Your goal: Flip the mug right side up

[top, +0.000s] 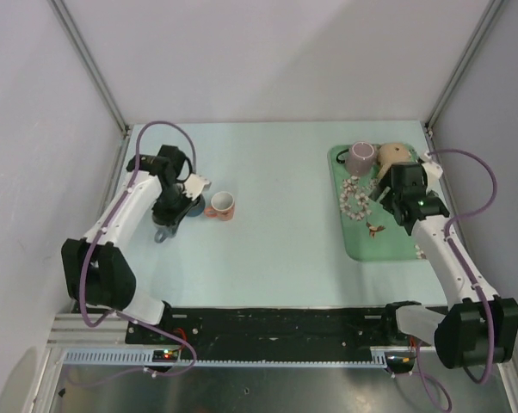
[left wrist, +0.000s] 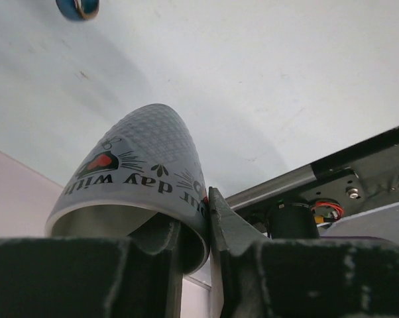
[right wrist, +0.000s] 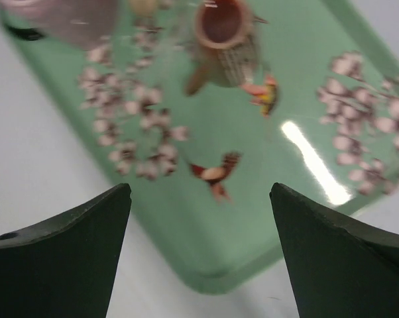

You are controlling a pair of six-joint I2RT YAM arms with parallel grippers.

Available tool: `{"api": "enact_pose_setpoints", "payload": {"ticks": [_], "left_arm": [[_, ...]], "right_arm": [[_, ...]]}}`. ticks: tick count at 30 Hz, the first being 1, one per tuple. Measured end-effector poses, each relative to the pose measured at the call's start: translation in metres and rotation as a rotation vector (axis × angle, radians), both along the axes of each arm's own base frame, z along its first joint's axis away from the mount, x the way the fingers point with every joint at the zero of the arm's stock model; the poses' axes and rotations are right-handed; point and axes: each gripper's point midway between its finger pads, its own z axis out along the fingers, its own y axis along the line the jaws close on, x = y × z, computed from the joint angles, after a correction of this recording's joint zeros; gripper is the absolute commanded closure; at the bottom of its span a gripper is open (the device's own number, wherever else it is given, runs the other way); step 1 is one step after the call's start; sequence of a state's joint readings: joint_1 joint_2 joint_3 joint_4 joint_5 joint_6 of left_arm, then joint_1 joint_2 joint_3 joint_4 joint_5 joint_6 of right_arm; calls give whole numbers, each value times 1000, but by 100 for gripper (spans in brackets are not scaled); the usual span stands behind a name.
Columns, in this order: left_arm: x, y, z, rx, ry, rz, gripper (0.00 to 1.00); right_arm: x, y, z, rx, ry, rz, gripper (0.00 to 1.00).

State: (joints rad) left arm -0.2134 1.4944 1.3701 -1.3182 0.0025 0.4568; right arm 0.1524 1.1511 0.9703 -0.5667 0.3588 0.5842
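Pale mint worktop (top: 276, 249), white walls on three sides.

Top view.
- Item 1: green tray (top: 388, 246), flower-and-bird print, at the worktop's right side. At its far end stand a mauve mug (top: 360, 157) and, just beside it, a tan vessel (top: 394, 155).
- Item 2: right pincer (top: 386, 193), over the tray, just nearer than those two.
- Item 3: orange cup (top: 220, 205), mouth up, well left of the tray.
- Item 4: small blue object (top: 194, 209), just beyond the cup from the tray.
- Item 5: left pincer (top: 175, 212), farther from the tray again, raised above the worktop (its load largely hidden under the arm).

Left wrist view.
- Grey mug (left wrist: 143, 165), with printed lettering, tipped with its mouth toward the camera.
- The pincer clamps the mug's wall near the rim, one finger (left wrist: 236, 232) outside and the other inside. This places the mug well left of the tray.
- Whether the mug touches the worktop cannot be told.

Right wrist view.
- Pincer wide, nothing between the fingers.
- The tray's corner lies below; beyond it a brown-lined cup shows its open mouth.
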Motion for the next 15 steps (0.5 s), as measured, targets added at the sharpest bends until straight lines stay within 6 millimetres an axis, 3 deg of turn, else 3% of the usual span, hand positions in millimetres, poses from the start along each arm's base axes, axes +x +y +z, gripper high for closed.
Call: {"api": "enact_pose_setpoints", "payload": {"ticks": [2,5,15], "left_arm": [[-4,13,-15,13,28,40,100],[-1,23,-32,13,21,72,100],[5,11,-88,-70,28,45,95]], "right_arm": [[-10,-24,-16,-25,54,-72,11],[-14,-42,-26,-54,86,-139,12],[12,-60,-65,-101,123,-287,16]]}}
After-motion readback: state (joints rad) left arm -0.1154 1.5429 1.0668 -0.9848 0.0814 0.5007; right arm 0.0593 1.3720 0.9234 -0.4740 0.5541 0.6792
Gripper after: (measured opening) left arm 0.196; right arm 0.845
